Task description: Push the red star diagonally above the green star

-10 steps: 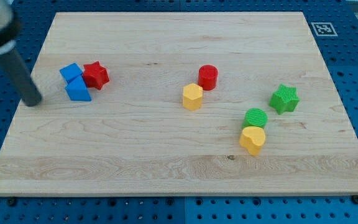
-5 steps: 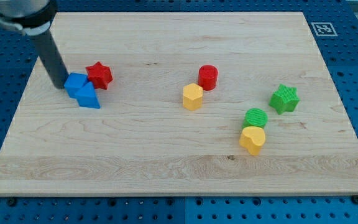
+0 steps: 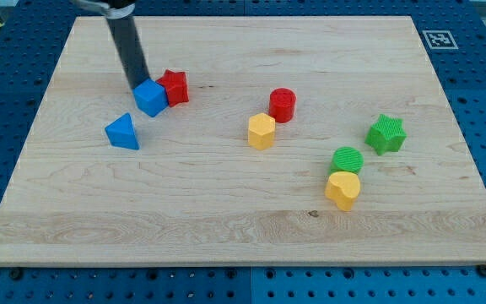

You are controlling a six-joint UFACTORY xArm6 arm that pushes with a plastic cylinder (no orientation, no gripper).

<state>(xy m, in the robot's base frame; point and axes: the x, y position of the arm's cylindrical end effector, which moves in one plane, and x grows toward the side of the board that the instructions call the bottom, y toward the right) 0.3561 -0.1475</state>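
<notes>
The red star (image 3: 175, 87) lies in the upper left part of the wooden board (image 3: 226, 228), touching a blue cube (image 3: 151, 98) on its left. My tip (image 3: 137, 85) rests against the blue cube's upper left side. The green star (image 3: 386, 134) lies far off at the view's right, lower than the red star. A blue triangular block (image 3: 123, 133) sits alone below and left of the cube.
A red cylinder (image 3: 283, 105) and a yellow hexagonal block (image 3: 261, 131) sit mid-board between the two stars. A green round block (image 3: 348, 160) and a yellow heart-like block (image 3: 342, 189) lie below and left of the green star. A marker tag (image 3: 436, 38) is at the top right corner.
My tip swept right, pushing the blue cube and the red star to the right and slightly up. The blue triangular block was left behind, now apart from the cube.
</notes>
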